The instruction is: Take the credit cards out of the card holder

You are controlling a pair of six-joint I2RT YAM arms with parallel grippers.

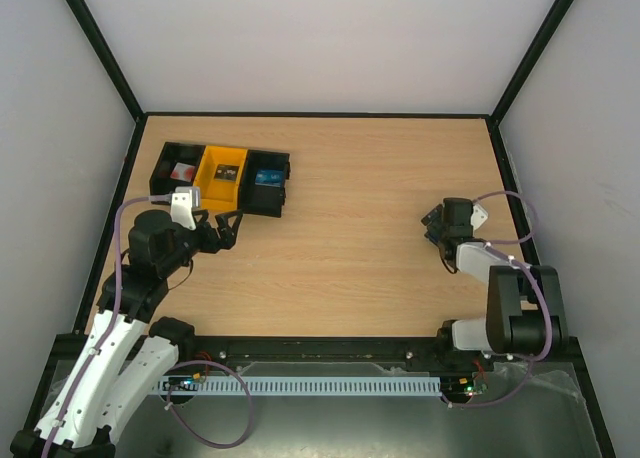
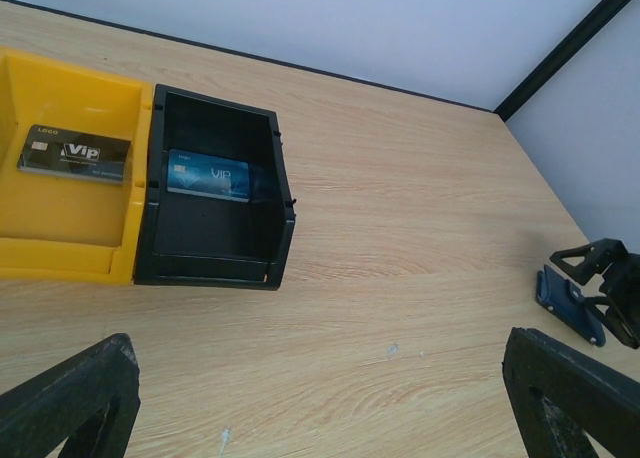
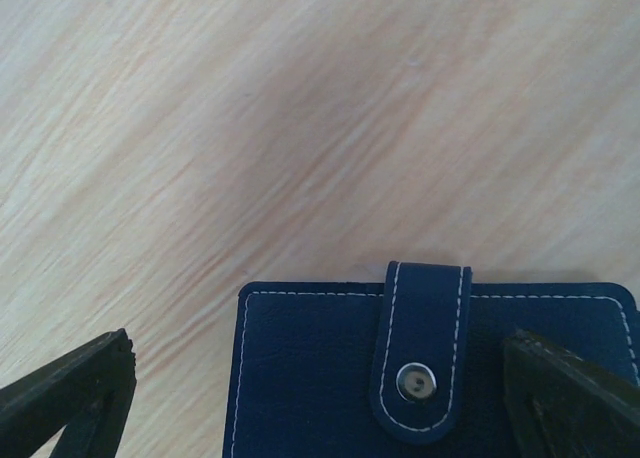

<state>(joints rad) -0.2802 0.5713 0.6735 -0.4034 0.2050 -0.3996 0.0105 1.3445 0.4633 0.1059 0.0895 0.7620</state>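
The card holder (image 3: 320,378) is a navy wallet with white stitching, lying flat on the table with its tab (image 3: 420,358) snapped shut. My right gripper (image 3: 320,408) is open just above it, one finger beyond its edge and the other over it. In the left wrist view the holder (image 2: 563,303) shows at the far right, under the right gripper (image 2: 600,278). A blue credit card (image 2: 208,175) lies in a black bin and a black VIP card (image 2: 75,155) in a yellow bin. My left gripper (image 2: 320,408) is open and empty over bare table near the bins.
Three joined bins stand at the back left: a black one (image 1: 163,170) with a red and white card (image 1: 181,171), the yellow one (image 1: 206,168) and another black one (image 1: 284,183). Black frame posts edge the table.
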